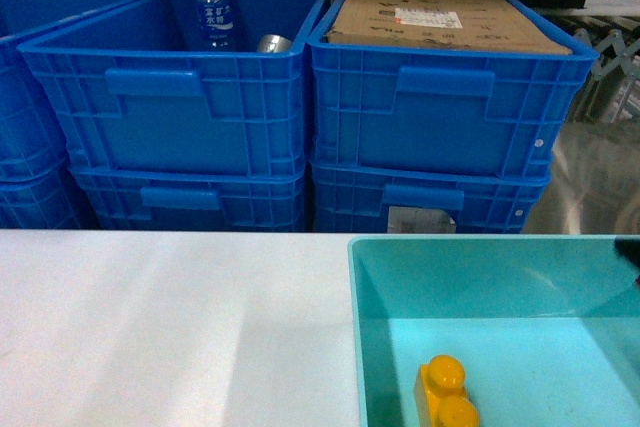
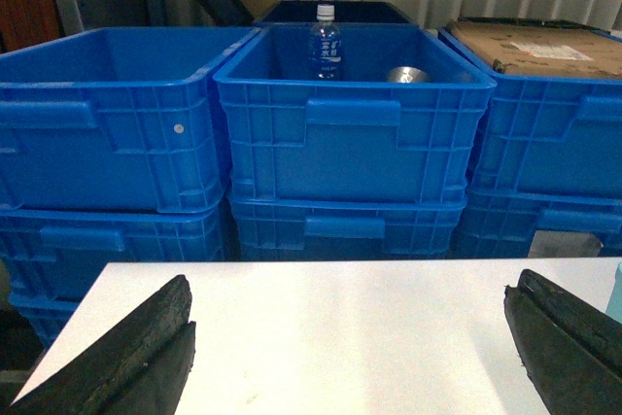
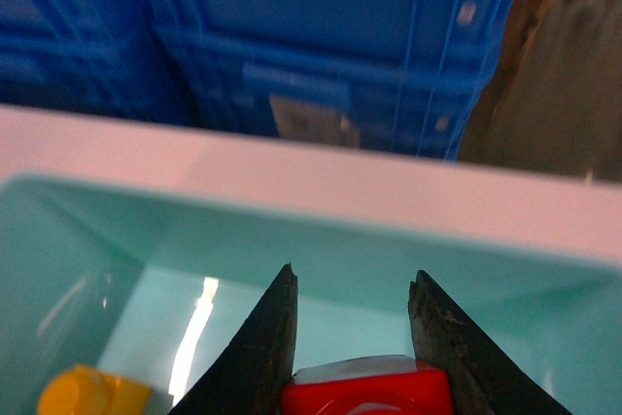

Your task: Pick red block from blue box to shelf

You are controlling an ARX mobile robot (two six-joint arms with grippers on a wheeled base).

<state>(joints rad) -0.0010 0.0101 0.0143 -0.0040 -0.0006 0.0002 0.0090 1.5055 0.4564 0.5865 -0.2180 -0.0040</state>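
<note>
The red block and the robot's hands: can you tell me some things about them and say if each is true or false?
1. The red block sits between the right gripper's fingers. True.
2. The right gripper is above the white table. False: it is inside the blue box.
3. A yellow-orange block lies in the blue box too. True.
4. The left gripper is holding a bottle. False: its fingers are wide apart with nothing between them; the water bottle stands in a dark blue crate behind the table.
5. The cardboard box is in the same crate as the bottle. False: it is in the crate next to it.
</note>
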